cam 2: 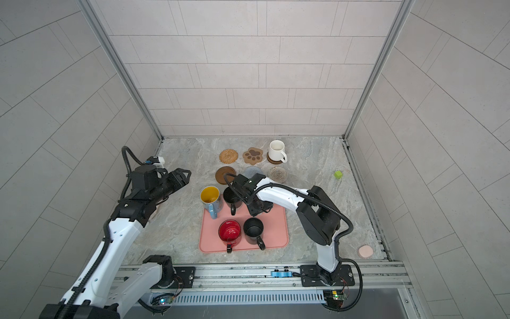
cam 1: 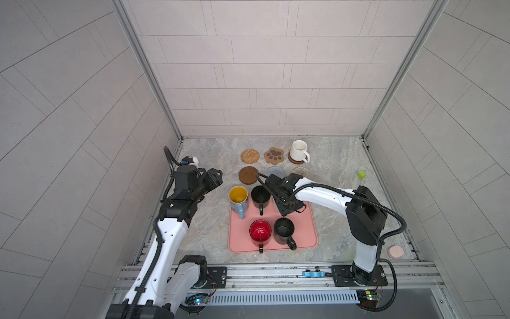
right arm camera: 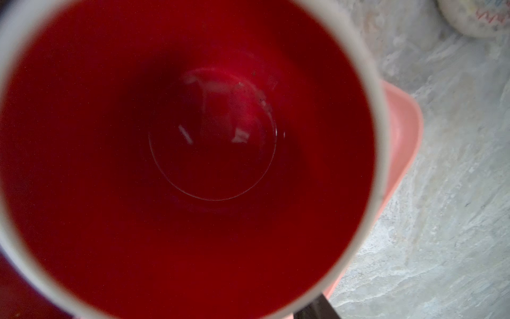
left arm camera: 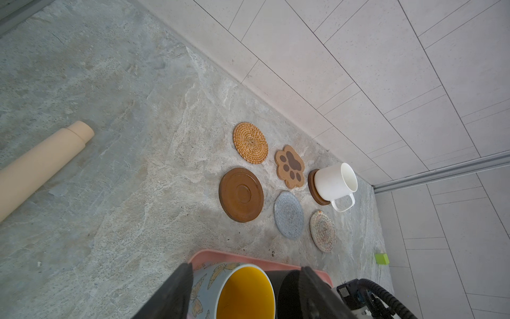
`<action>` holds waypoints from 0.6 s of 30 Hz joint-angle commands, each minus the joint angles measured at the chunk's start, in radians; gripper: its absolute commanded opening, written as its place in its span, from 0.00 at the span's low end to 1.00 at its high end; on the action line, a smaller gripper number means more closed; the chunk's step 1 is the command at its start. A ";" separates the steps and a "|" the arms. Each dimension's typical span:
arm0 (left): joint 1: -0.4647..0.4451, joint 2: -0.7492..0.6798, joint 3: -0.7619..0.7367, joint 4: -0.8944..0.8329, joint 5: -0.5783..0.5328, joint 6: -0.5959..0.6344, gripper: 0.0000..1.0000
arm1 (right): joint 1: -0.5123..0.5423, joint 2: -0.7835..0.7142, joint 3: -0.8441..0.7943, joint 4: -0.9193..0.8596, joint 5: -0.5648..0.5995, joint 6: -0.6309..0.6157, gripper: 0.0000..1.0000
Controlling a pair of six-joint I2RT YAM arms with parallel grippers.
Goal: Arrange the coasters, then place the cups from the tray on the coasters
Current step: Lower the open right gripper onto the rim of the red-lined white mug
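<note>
Six coasters lie in two rows behind the pink tray (cam 1: 306, 234): rattan (cam 1: 249, 156), paw (cam 1: 274, 155), brown disc (cam 1: 249, 174), grey-blue (cam 1: 276, 171), whitish (cam 1: 301, 171), and a brown disc (cam 1: 292, 161) under the plain white cup (cam 1: 299, 150). On the tray stand the light blue cup (cam 1: 238, 197), two black cups (cam 1: 260, 196) (cam 1: 284, 230) and the red cup (cam 1: 260, 232). My left gripper (cam 1: 219, 178) hangs open and empty left of the tray. My right gripper (cam 1: 291, 208) sits over the white cup with red inside (right arm camera: 193, 138); one finger (right arm camera: 314, 309) shows outside its rim.
A green cube (cam 1: 361, 174) lies at the right. A pale pink puck (cam 1: 396, 251) sits near the front right corner. A beige cylinder (left arm camera: 41, 163) lies on the table in the left wrist view. Walls close in the back and sides.
</note>
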 commanded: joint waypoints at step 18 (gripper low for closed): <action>0.003 -0.021 0.026 -0.055 -0.003 0.050 0.69 | -0.079 -0.097 -0.063 0.167 -0.058 -0.261 0.48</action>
